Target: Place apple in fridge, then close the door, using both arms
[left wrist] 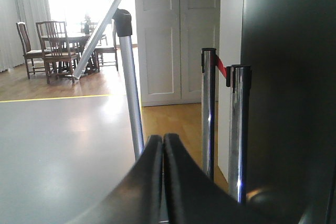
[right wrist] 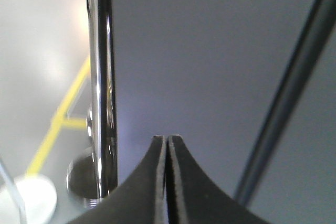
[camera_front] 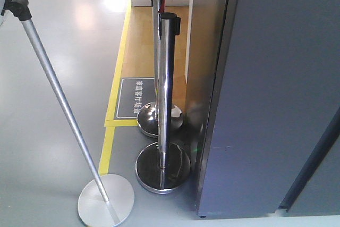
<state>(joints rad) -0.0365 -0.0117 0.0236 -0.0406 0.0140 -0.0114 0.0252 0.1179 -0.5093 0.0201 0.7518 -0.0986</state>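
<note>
Both end effectors, left [left wrist: 163, 145] and right [right wrist: 167, 148], are sitting pinched empty facing the shut fridge [camera_front: 276, 94]; apple unseen, so locating it is looking next.

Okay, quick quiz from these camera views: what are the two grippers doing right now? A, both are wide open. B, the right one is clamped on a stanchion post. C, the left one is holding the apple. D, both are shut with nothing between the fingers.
D: in each wrist view the black fingers meet along a thin seam, on the left gripper and the right gripper, with no apple or anything else between them.
</note>
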